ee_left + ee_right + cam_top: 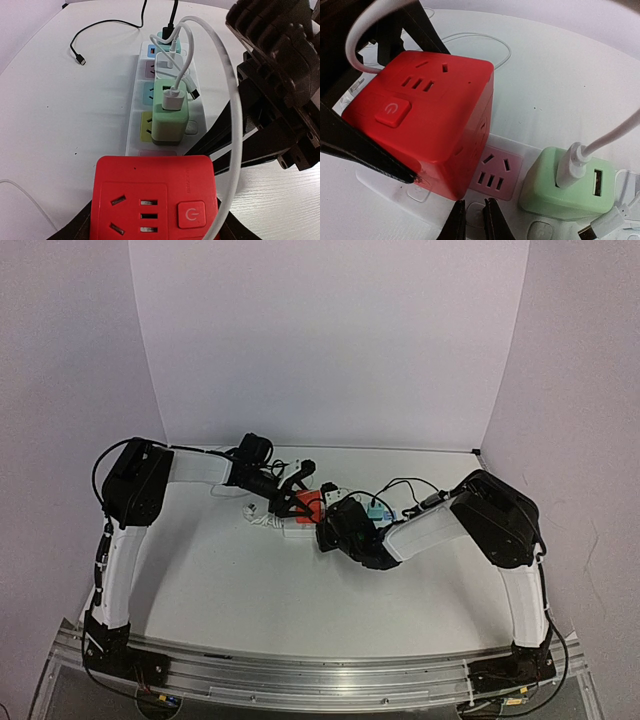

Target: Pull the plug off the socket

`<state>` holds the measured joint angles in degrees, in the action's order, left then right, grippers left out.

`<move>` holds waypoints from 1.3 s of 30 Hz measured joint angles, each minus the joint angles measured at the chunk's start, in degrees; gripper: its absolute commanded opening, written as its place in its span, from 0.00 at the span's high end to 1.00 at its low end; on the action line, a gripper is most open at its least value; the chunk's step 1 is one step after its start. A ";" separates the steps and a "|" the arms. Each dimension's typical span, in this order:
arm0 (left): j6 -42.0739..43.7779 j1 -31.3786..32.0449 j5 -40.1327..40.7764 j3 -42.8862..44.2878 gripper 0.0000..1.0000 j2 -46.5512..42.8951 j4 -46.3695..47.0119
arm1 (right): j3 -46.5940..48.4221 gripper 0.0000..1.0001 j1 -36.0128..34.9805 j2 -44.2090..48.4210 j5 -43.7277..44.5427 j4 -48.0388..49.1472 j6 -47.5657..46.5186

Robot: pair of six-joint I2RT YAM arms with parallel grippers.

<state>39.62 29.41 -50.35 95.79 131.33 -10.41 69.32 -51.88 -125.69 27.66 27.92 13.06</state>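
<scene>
Plug [150,195] sits clamped in left end effector [155,222], right end effector [475,220] closed over socket [492,172].

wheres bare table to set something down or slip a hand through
Bare: the wide front table from near edge to power strip; also the strip's far side, out to the loose black cable. Crowded: the strip itself, with red cube plug, green charger, white cords, left gripper, right gripper.
</scene>
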 measured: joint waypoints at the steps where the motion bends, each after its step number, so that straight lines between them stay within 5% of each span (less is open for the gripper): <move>1: 0.02 0.00 0.00 0.00 1.00 0.00 0.00 | 0.00 0.88 0.00 0.00 0.00 -0.02 0.02; 12: 2.65 -0.01 -0.74 0.00 1.00 -0.20 -0.04 | 0.00 0.88 0.00 0.00 -0.02 -0.10 0.06; 28: -7.55 -1.31 -7.56 0.72 1.00 -3.96 5.02 | 0.22 0.87 -0.02 0.00 -0.20 -0.65 0.09; 39: -0.13 -1.40 -7.99 2.78 1.00 -6.84 0.67 | 0.40 0.87 -0.04 0.00 -0.06 -0.98 -0.15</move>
<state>39.49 28.01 -58.34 98.56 124.49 -9.75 69.72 -51.92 -125.69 27.60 26.94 12.91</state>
